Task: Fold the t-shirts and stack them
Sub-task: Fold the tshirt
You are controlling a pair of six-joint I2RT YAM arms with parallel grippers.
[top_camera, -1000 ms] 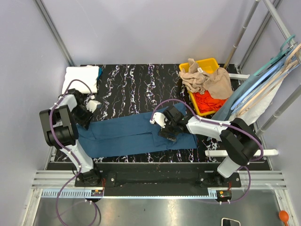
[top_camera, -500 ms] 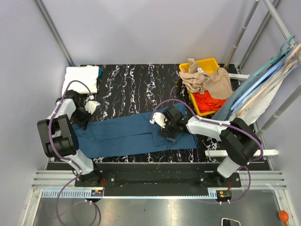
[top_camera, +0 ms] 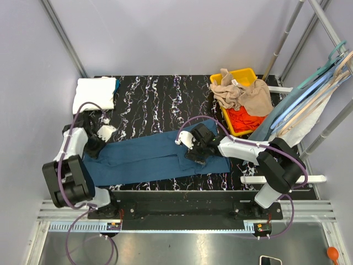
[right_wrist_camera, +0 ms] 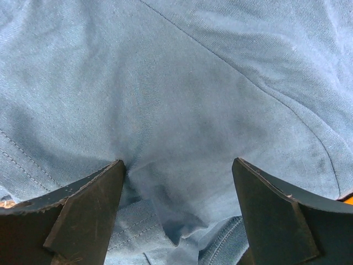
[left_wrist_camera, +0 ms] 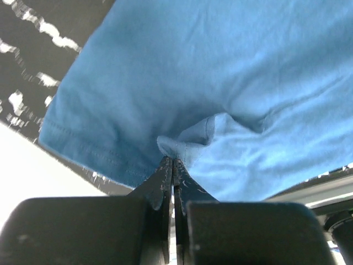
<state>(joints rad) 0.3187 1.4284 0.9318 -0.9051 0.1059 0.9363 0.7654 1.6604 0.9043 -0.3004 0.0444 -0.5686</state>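
Where the teal tee [top_camera: 149, 157] lies flat on the near half of the worktop [top_camera: 165, 99], its long axis runs left to right, with the right end slightly farther from the arm bases than the left. A stitched hem edge shows at the left end in the left wrist view. Neck and sleeves cannot be made out, and the right arm covers part of the right end. Left pincer [left_wrist_camera: 172, 168]: fingers together, clamped on a small raised fold of the teal tee near that hem. Right pincer [right_wrist_camera: 179, 190]: fingers wide apart, tips down on the cloth, a wrinkle between them. A folded white tee [top_camera: 95, 91] lies at the far left corner. A tan tee [top_camera: 245, 94] and a red tee [top_camera: 242, 118] lie heaped in a yellow bin [top_camera: 242, 73] at the far right, and their outlines cannot be told apart.
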